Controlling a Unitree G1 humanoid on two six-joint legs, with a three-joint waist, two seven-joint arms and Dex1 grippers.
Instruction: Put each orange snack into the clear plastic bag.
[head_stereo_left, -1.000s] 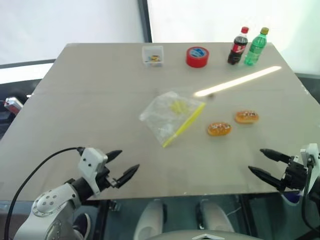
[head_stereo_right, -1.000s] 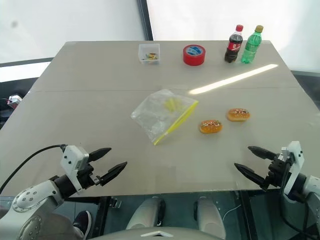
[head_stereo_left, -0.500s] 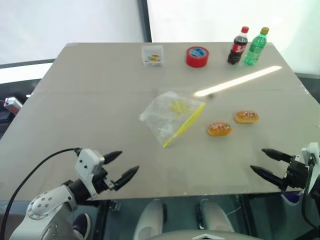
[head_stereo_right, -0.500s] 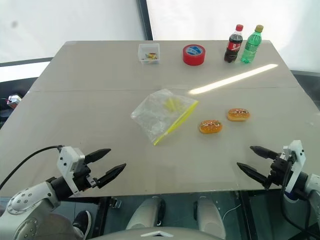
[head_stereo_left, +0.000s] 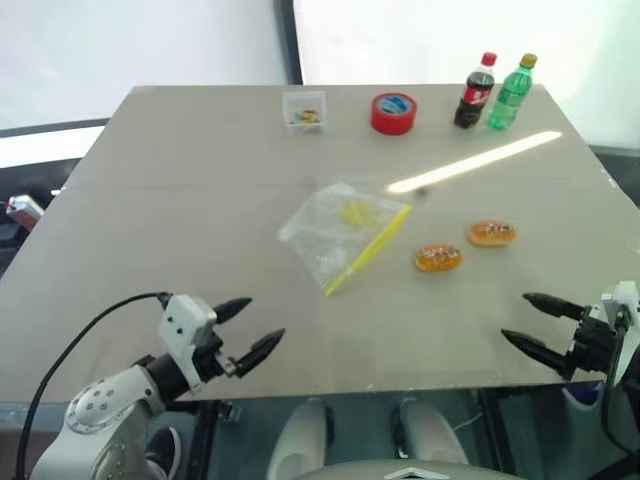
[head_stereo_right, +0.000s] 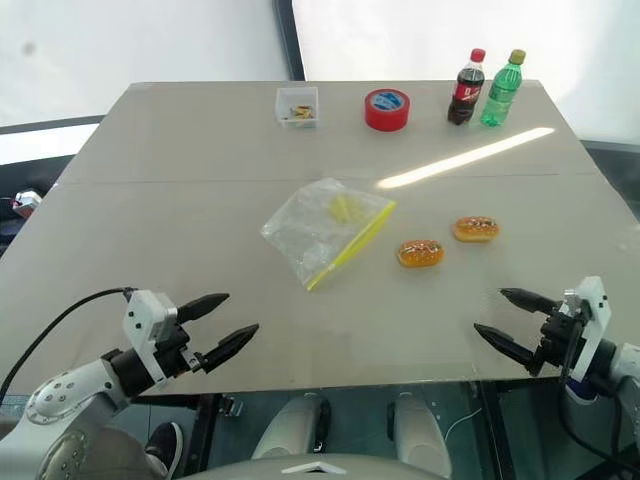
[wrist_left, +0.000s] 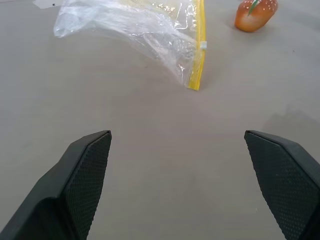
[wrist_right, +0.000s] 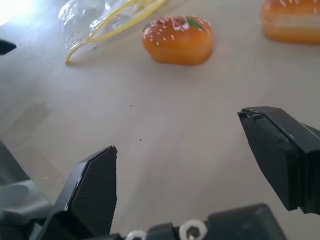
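Two orange snacks (head_stereo_left: 438, 258) (head_stereo_left: 492, 234) lie side by side on the grey table (head_stereo_left: 180, 200), just to the right of the clear plastic bag (head_stereo_left: 335, 235), apart from it and from each other. The bag lies flat, its yellow zip strip on the edge that faces the snacks; whatever pale yellow shows inside it is hard to make out. Beyond the bag, along the far edge, stand a small clear box (head_stereo_left: 304, 110), a red tape roll (head_stereo_left: 394, 113) and two bottles (head_stereo_left: 476, 92) (head_stereo_left: 511, 93). Nearer than the bag, bare tabletop runs to the front edge, where the left gripper (head_stereo_left: 252, 327) and right gripper (head_stereo_left: 527, 320) hover, both spread wide and empty.
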